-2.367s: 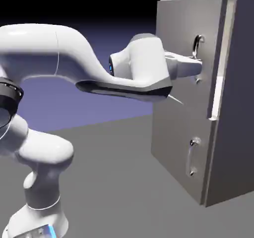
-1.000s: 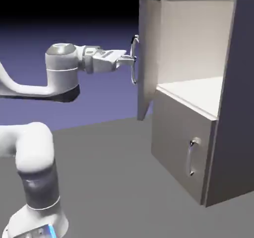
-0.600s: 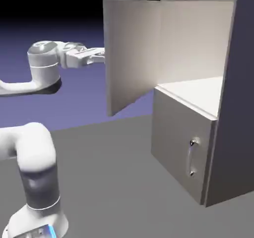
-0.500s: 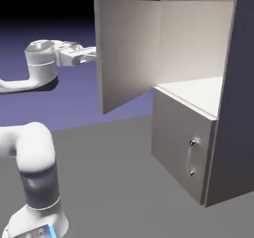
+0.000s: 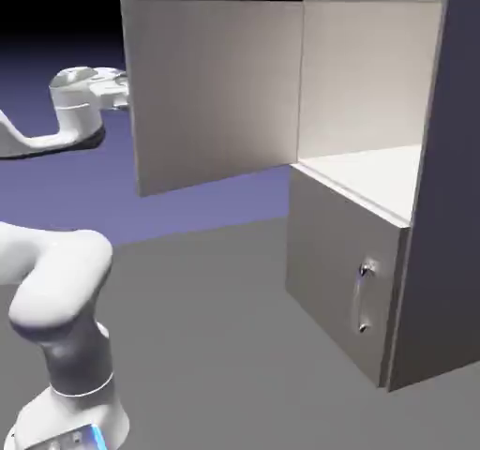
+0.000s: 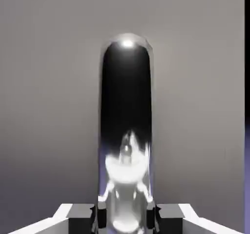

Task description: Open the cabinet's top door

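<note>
Cabinet (image 5: 441, 186): I saw a tall grey metal box standing at the right of the exterior view, on the grey surface (image 5: 225, 326). Its upper compartment lay exposed, with pale walls and a pale shelf floor.

Top door (image 5: 216, 92): this was swung far out on its hinge, its pale inner face turned to the camera and its free edge reaching toward the left of the view. I judged the task essentially done at this moment; at most a little further swing, the release of the handle and the pulling back of the arm were left.

Lower door (image 5: 342, 279): shorter, grey and shut, with its small chrome handle untouched.

Arm (image 5: 75, 111): white, with its wrist passing behind the top door's free edge, so the gripper itself was hidden in the exterior view.

Handle (image 6: 126, 126): in the hand view it was a rounded chrome bar with a dark, glossy reflection, rising against the door's flat grey front.

Gripper (image 6: 126, 217): I saw it closed narrowly on the handle, one finger at each side of the bar's base.
</note>
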`<state>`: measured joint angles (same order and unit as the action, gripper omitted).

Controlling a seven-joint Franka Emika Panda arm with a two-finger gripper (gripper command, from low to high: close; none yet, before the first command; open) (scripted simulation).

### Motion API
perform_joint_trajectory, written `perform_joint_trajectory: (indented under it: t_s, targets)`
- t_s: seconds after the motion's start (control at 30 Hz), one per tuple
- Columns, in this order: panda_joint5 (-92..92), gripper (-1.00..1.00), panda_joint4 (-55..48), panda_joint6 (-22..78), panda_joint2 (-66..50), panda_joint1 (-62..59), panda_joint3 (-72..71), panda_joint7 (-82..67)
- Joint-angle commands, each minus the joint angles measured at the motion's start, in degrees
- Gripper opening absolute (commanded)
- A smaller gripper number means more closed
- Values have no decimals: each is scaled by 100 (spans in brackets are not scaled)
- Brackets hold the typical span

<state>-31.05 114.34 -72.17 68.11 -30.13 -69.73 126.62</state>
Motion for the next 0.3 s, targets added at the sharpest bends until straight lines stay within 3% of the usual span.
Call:
perform_joint_trajectory:
  t_s: [0.0,0.27]
  targets:
    - [39,-100,-207,167,11,-176,-91,-42]
    - [239,-100,-1710,1256,161,-1424,-602,-399]
